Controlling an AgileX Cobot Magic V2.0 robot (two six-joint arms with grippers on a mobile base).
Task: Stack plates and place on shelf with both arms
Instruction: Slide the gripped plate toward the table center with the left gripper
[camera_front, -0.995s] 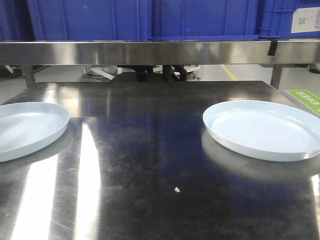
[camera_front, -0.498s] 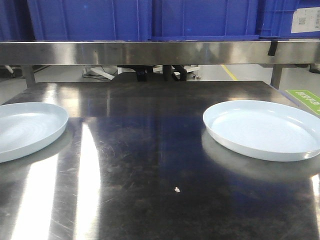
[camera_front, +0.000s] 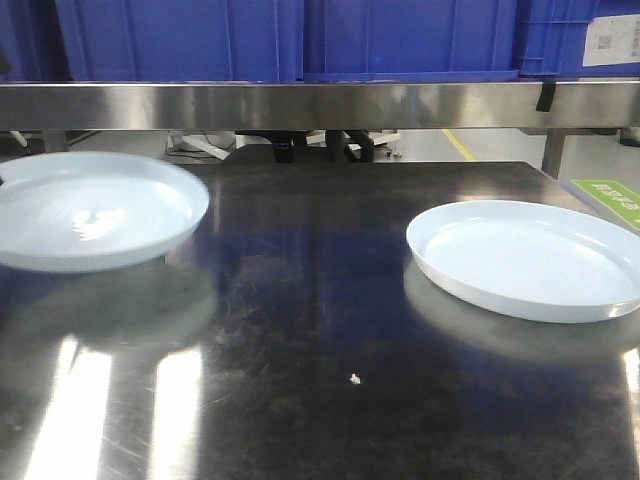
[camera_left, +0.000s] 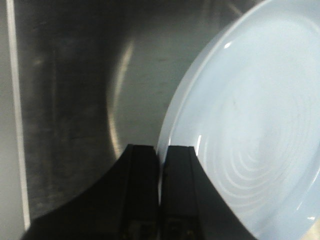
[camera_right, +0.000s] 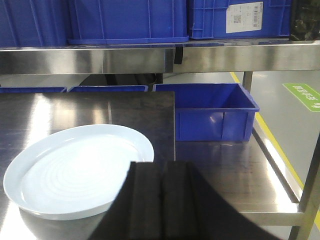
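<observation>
Left plate (camera_front: 95, 210) up off surface (camera_front: 300, 330) since half a second back, carried toward centre, blurred. Your left hand (camera_left: 161, 150) pinched shut on its near rim, single-edge hold. Your right hand (camera_right: 160, 167): fingers together, empty, just beside right plate (camera_front: 525, 260), which lies flat. Risk: glossy rim slips or plate droops, clips right plate on stacking. Shelf (camera_front: 300, 105) beyond; crates (camera_front: 180, 35) crowd it, landing room doubtful.

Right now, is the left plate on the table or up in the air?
Up in the air: the left plate hangs clear of the table, its rim pinched by the left gripper.
</observation>
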